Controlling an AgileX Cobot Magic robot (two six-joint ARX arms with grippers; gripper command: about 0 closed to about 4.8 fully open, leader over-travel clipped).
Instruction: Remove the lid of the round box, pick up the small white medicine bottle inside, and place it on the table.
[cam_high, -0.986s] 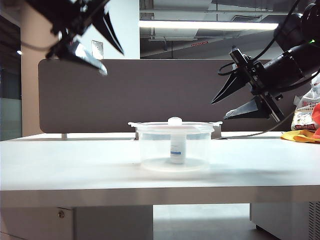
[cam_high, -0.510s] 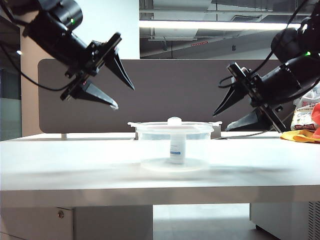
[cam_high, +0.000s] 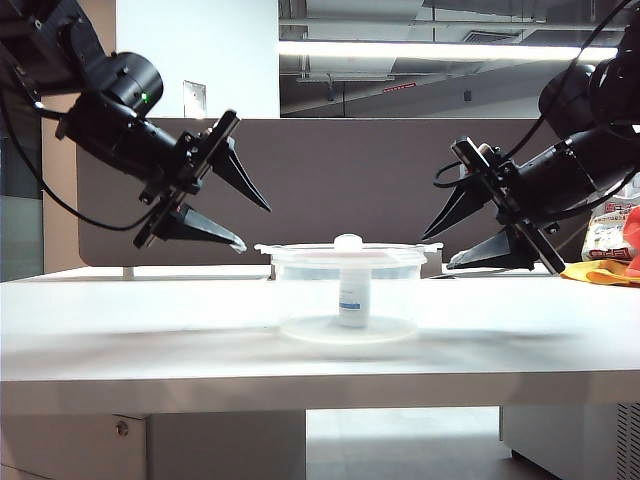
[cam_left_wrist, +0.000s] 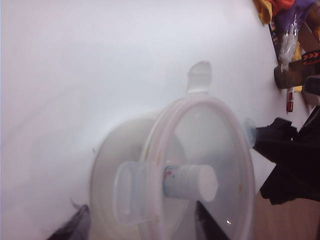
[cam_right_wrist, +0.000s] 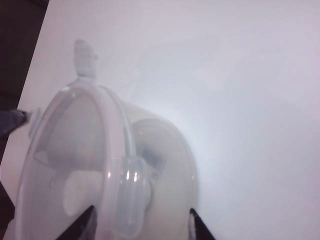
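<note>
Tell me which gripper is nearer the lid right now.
Right. The left gripper hangs open just off the lid's left tab; the right gripper, also open, sits closer, its fingers around the right tab.

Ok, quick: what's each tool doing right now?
Left tool: open, empty, just off the lid's left tab.
Right tool: open, empty, by its right tab.

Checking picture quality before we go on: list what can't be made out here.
- Small white medicine bottle: label text too small in the exterior view, blurred through the lid in both wrist views.
- Left hand, right hand: wrist views cut them to bare fingertips at the edge.
- Clutter on the right: cut off by the frame edge.
</note>
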